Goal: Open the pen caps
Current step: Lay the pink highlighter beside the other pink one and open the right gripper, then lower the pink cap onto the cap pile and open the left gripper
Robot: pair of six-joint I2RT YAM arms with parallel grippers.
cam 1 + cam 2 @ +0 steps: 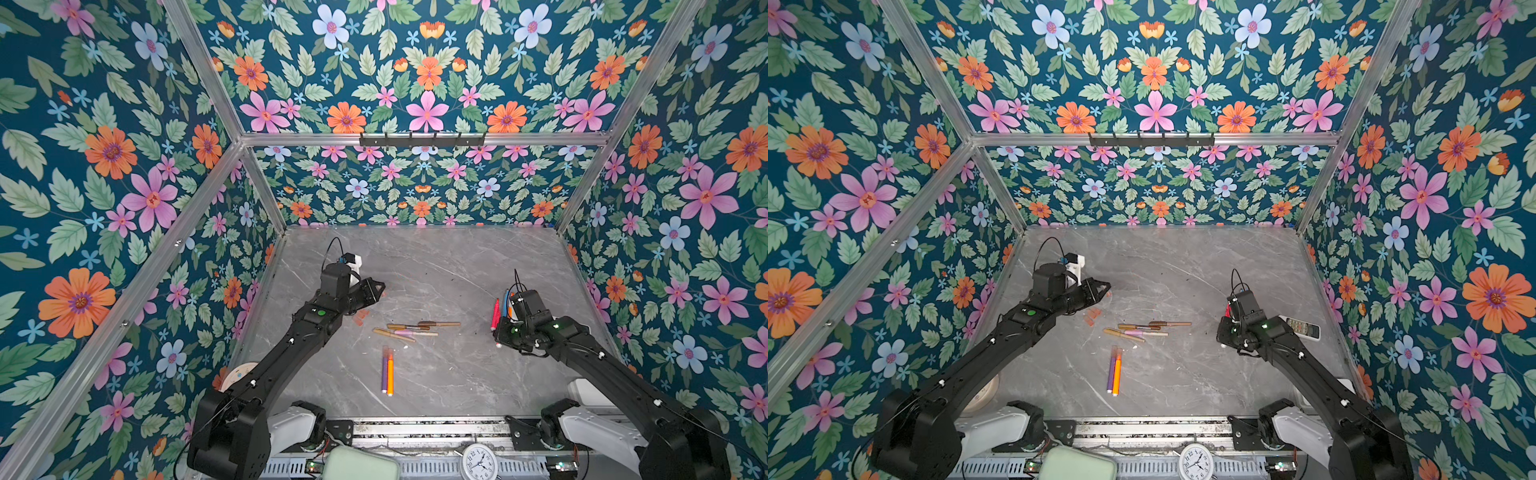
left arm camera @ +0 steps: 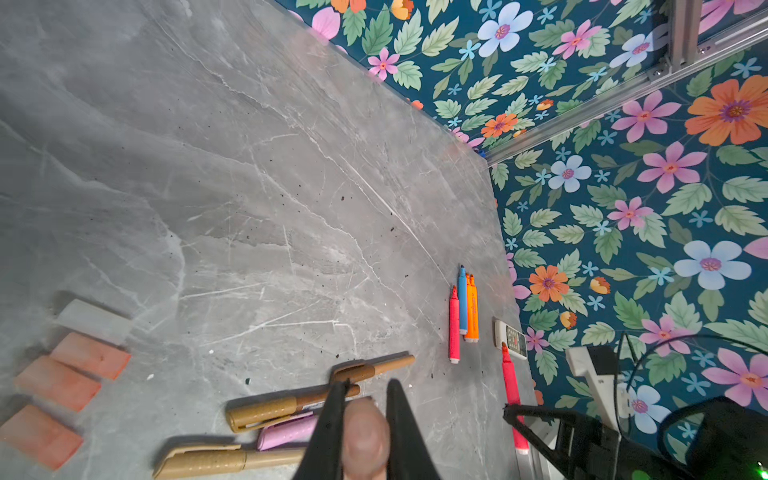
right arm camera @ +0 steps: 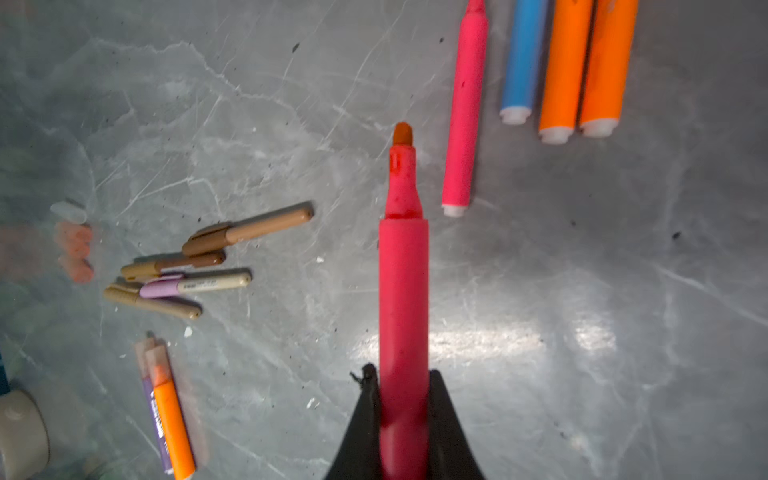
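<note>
The left pincer (image 2: pixel 369 390) is closed on a pale pinkish cap (image 2: pixel 365 440), which sits tight between its two black fingers (image 2: pixel 332 428). In both top views this pincer hangs over the left-middle part of the grey marble worktop (image 1: pixel 457 374). Near it four loose caps (image 2: pixel 89 355) lie in a row on the worktop: one clear and three orange-pink. The right pincer (image 3: pixel 402 374) is closed around the body of a red-pink pen (image 3: pixel 403 270). The tip of this pen is bare and points away from the pincer. Close to it, toward the right edge of the worktop, four uncapped pens (image 3: pixel 565 70) lie side by side — one red-pink, one light blue and two orange. A white remote control (image 1: pixel 1302 328) lies just beside them. In the middle of the worktop there is a small heap of brown, gold and pink pens (image 1: pixel 409 332), all with their caps on. Nearer to the robot's base, a purple pen (image 1: pixel 384 372) and an orange pen (image 1: pixel 390 376) lie parallel and touching — each has a translucent cap on its far end.
</note>
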